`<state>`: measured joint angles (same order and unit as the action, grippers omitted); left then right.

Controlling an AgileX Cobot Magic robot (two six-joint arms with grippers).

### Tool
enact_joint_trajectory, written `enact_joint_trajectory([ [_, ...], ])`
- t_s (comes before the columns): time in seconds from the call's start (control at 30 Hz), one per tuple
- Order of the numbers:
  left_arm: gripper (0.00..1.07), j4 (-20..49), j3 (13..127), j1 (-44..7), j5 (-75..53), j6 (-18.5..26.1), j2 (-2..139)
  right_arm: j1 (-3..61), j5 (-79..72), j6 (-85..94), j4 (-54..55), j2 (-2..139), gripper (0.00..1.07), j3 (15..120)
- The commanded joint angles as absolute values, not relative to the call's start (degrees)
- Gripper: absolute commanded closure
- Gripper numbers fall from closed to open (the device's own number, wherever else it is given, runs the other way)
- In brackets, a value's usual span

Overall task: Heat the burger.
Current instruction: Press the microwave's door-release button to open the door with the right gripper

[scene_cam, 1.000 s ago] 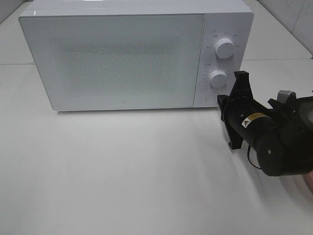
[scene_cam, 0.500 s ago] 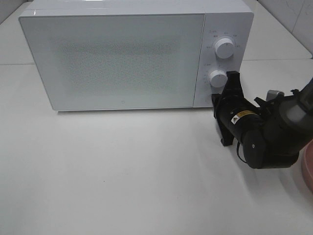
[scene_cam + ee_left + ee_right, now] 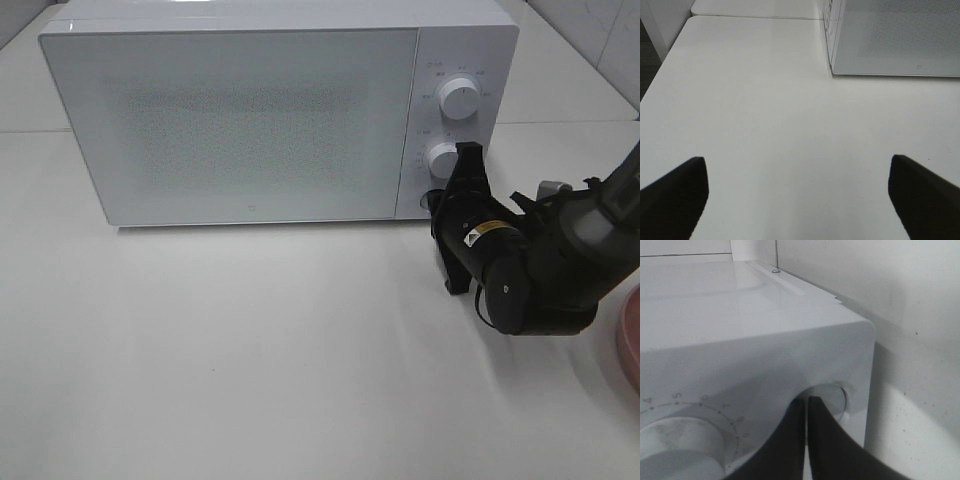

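Note:
The burger is not in view. The white microwave [image 3: 250,120] stands at the back of the table with its door shut. My right gripper [image 3: 436,205] is shut, its fingertips pressed together against the round button [image 3: 832,396] at the lower right corner of the control panel, just below the lower dial [image 3: 444,158]. In the right wrist view the gripper [image 3: 806,407] touches that button, and the dial [image 3: 677,440] sits beside it. My left gripper [image 3: 800,197] is open and empty over bare table, off to the left of the microwave [image 3: 895,37].
An upper dial [image 3: 459,98] sits above the lower one. The edge of a round pink plate [image 3: 630,345] shows at the right rim of the table [image 3: 250,350]. The right arm's black body lies between the plate and the microwave.
My right arm has moved left and toward the microwave, bringing the shut fingertips to the panel's lower corner. The pink plate's edge has come into view behind it.

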<state>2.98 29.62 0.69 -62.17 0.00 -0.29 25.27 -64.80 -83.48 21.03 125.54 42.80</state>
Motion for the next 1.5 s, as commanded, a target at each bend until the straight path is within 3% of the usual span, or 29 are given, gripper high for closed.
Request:
enact_joint_trajectory([
  [0.03,0.17,3.3,29.6,0.7,-61.3,0.3,-0.5,24.6,-67.8,-82.8,22.8,126.2,1.07,46.1],
  [0.47,0.17,3.3,29.6,0.7,-61.3,0.3,-0.5,24.6,-68.7,-81.2,27.2,126.2,1.07,53.5],
  [1.5,0.17,3.3,29.6,0.7,-61.3,0.3,-0.5,24.6,-58.7,-79.3,23.7,119.9,1.07,48.5],
])
